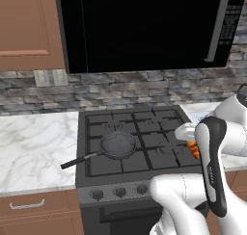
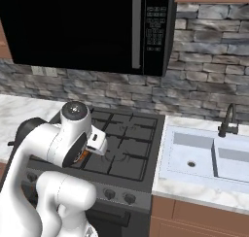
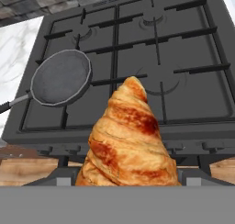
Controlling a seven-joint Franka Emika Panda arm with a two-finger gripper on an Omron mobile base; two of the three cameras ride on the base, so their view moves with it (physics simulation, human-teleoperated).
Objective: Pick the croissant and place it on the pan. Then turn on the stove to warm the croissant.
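Gripper (image 3: pixel 126 182) holds croissant (image 3: pixel 127 140) over stove (image 3: pixel 183 113) front edge; pan (image 3: pixel 61 77) apart.

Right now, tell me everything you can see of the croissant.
The croissant is a golden-brown ridged pastry, darker on its crests, looking flaky and glossy. In the hand view it rises large from the bottom edge, its pointed end toward the stove, so it appears carried in the fingers, though they are hidden. It is not in the pan, which sits empty to one side. Base views show just an orange sliver.
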